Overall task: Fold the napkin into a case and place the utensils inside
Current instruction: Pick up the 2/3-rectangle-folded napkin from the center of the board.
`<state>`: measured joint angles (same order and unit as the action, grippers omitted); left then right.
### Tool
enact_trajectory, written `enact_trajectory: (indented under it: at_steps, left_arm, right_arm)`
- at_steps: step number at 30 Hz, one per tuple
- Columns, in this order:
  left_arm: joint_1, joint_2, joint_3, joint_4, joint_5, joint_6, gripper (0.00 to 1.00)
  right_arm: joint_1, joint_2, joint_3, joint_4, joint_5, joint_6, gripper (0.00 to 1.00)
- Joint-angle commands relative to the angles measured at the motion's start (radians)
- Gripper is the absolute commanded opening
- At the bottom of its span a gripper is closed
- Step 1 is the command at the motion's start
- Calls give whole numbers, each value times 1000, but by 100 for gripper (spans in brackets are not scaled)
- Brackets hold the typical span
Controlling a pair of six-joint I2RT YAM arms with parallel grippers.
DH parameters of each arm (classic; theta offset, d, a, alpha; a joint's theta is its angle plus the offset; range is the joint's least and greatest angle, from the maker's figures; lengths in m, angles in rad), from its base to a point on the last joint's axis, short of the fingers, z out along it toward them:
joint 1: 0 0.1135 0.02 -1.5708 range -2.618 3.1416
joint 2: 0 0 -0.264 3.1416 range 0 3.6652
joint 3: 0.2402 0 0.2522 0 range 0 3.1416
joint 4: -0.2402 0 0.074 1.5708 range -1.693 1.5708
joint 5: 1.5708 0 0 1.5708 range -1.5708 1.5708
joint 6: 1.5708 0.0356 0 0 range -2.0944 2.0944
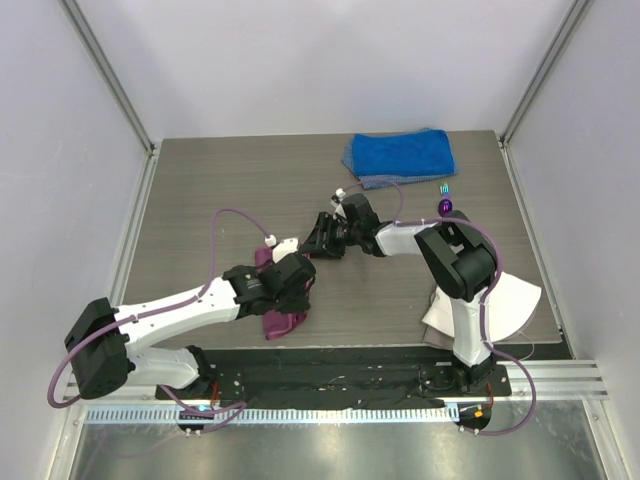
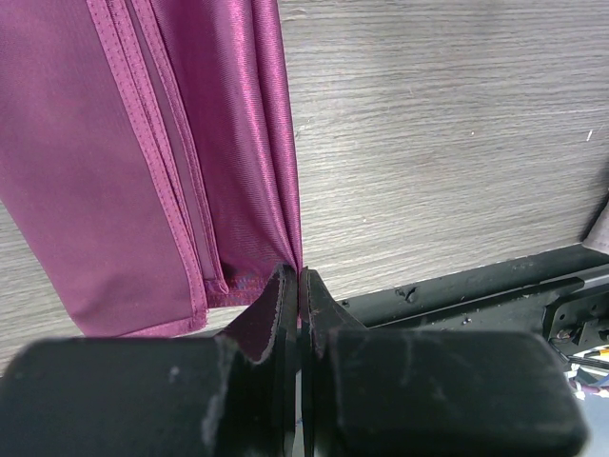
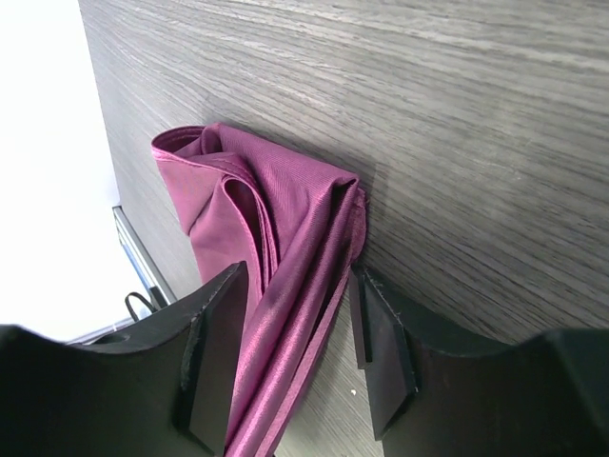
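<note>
The magenta-purple napkin (image 1: 284,323) lies folded into a narrow strip near the table's front, mostly under my left gripper (image 1: 292,281). In the left wrist view the napkin (image 2: 143,143) shows layered hemmed folds, and my left gripper (image 2: 300,281) is shut on its right edge at the near corner. My right gripper (image 1: 322,240) is open. In the right wrist view its fingers (image 3: 295,333) stand on either side of the napkin's bunched far end (image 3: 266,214) without pinching it. The purple spoon (image 1: 446,207) and teal fork (image 1: 446,188) lie at the back right, apart from both grippers.
A thick blue towel (image 1: 400,155) lies at the back centre-right. A white cloth (image 1: 505,300) lies at the front right beside the right arm's base. The black base rail (image 2: 476,286) runs just beyond the napkin's near end.
</note>
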<state>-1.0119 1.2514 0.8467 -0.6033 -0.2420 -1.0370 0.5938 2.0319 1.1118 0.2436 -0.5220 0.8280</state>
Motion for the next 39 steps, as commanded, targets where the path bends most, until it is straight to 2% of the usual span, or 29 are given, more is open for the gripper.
enact_trajectory:
  at_steps: [1,11,18,23,30,34,35,38,39]
  left_arm:
    - [4,-18,26,8,3,12,0]
    - [4,-7,37,11,3,20,0]
    - [4,-6,34,14,12,20,0]
    - [4,-10,19,20,24,14,0]
    - [4,11,-9,74,58,-3,0]
    - [4,58,-5,111,78,0,0]
    - [4,69,-3,120,84,0,0]
    - [4,100,17,143,99,8,13]
    - [6,98,20,146,96,9,26]
  right_arm:
    - [11,-27,-43,32,14,5,56]
    - [49,-87,-127,39,33,13,56]
    - [54,-47,-87,22,47,0,56]
    - [40,-24,-49,17,62,-12,51]
    - [23,-9,-21,19,62,-24,31]
    - [14,-19,0,-24,79,-61,16]
    - [12,-21,5,-39,83,-88,9]
    - [9,-32,13,-72,91,-122,1]
    - [8,-35,11,-81,93,-144,1]
